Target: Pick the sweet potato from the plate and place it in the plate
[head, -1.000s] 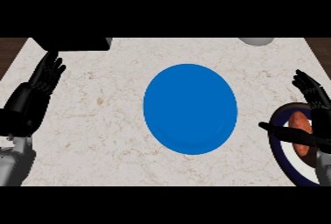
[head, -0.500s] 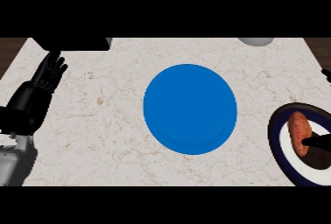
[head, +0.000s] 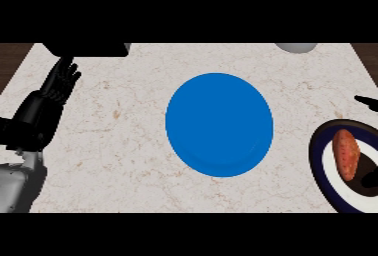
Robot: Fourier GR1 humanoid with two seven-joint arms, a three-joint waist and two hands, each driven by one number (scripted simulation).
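Orange-brown against its white ring, the sweet potato [head: 345, 153] lay lengthwise on the dark-rimmed plate [head: 322, 150] at the right edge of the marble table [head: 111, 150], not yet lifted. Well apart from it, in the middle of the table, sat the blue plate [head: 219, 124], with nothing on it.

Only scraps of the right hand [head: 366, 101] showed: one dark tip above the dark-rimmed plate and another dark shape at that plate's lower right. Whether its fingers were spread or curled could not be told, though nothing appeared to grip the sweet potato. At the left edge, the left hand [head: 60, 82] rested with its fingers straight and pointing up, holding nothing.

Judging from this, the chief risk lay in the grasp itself. The sweet potato is tapered and sat close to the view's edge, so a hand closing off-centre might roll it against the rim or nudge the plate sideways. A carry across to the blue plate might then let it slip.
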